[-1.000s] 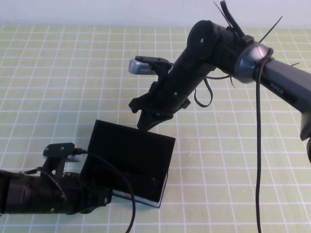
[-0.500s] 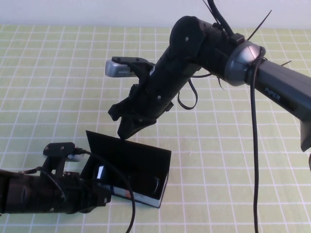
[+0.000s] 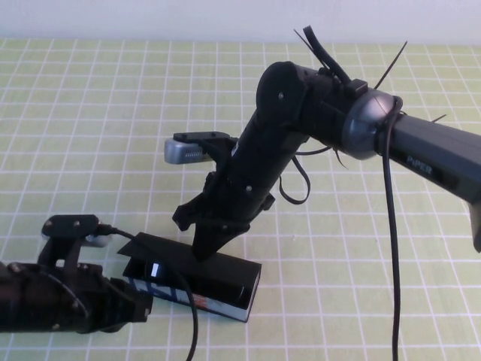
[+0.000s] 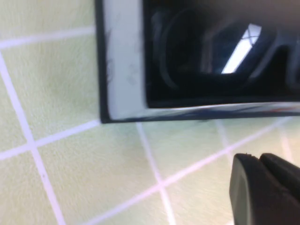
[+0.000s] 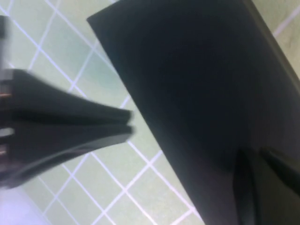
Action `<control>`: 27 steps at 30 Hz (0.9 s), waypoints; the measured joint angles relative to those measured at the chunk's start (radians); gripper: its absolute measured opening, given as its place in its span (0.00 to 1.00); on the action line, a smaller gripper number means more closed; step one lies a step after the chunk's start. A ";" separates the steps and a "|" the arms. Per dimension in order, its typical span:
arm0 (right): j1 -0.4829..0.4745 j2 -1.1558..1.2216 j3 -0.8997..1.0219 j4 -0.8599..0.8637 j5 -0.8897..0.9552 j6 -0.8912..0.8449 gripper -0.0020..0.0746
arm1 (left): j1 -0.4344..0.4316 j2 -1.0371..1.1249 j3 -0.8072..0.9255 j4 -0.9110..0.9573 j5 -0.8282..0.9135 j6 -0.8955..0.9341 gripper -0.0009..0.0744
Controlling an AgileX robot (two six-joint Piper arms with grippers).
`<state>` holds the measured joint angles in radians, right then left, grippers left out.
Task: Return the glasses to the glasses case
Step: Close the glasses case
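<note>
case: (image 3: 197, 282) near-front tabletop (image 3: 90, 135), lid almost down
glasses: (image 4: 211, 61) inside case, seen through the gap
right gripper: (image 3: 204, 250) fingers together, tip on lid
left gripper: (image 3: 139, 304) beside case's left end, fingers together
tip: push straight down mid-lid, slowly; left draws away

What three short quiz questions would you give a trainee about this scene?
1. True or false: the right pincer, above the table's middle, is wide open.
2. The right pincer's tip rests on: A) the lid of the case; B) the bare table; C) the other arm.
3. Fill in: the left pincer lies low beside the case's ___ end, by the robot's own sides.

Key: 1. False, it is shut. 2. A. 3. Left.
</note>
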<state>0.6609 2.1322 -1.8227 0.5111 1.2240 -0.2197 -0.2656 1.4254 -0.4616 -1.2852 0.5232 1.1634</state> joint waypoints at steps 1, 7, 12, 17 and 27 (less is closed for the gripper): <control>0.000 0.000 0.005 -0.003 -0.002 0.000 0.01 | 0.000 -0.028 0.000 0.030 0.000 -0.032 0.01; 0.000 -0.002 0.050 -0.026 -0.002 -0.004 0.01 | 0.000 -0.271 0.000 0.229 0.023 -0.264 0.01; 0.000 0.007 0.055 -0.033 -0.002 -0.004 0.01 | 0.000 -0.500 0.000 0.335 0.062 -0.409 0.01; 0.000 0.027 0.055 -0.024 -0.004 -0.008 0.01 | 0.000 -0.714 0.002 0.354 0.071 -0.452 0.01; 0.000 -0.073 0.064 -0.058 -0.006 -0.024 0.01 | 0.000 -1.037 0.009 0.488 -0.023 -0.456 0.01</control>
<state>0.6609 2.0597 -1.7583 0.4530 1.2182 -0.2433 -0.2656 0.3881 -0.4525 -0.7977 0.5005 0.7072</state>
